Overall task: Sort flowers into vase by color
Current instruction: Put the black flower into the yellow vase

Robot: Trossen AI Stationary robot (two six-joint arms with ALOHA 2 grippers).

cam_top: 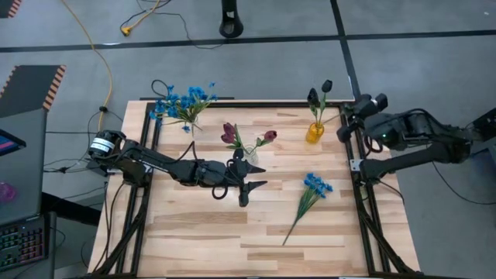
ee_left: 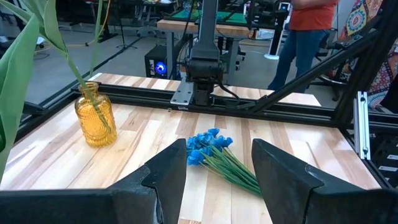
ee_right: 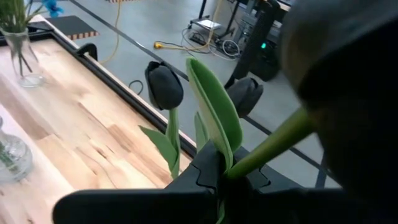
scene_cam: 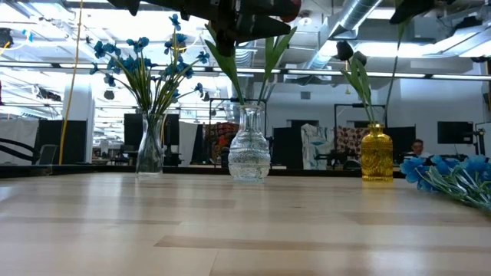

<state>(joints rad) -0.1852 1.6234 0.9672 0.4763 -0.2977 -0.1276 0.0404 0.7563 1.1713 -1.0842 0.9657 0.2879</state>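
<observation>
Sorting mostly done, going by how things lie. Blue flowers (cam_top: 182,101) already stand in the clear vase (scene_cam: 149,147) at the far left corner of the tabletop (cam_top: 232,225); dark red rosebuds (cam_top: 248,138) sit in the round glass vase (scene_cam: 249,153) mid-table; two near-black buds (cam_top: 313,96) w/ leaves are in the amber vase (cam_top: 314,132) toward the right. Still loose: a blue sprig bundle (cam_top: 310,194) lying flat on the wood, right of centre, near no vase. Left gripper (cam_top: 252,177) hangs just beside the red vase, fingers apart w/ nothing between them; left wrist view looks straight at the loose blue bundle, so that's prob. its next pick, headed for the blue vase. Right gripper (ee_right: 227,180) sits at the far right edge, fingers together, clamped on a green stem (ee_right: 267,149); a second black bud (ee_right: 164,84) shows close by, apparently in the amber vase. Left to do, approx.: held black sprig into amber vase, loose blue bundle into clear vase.
</observation>
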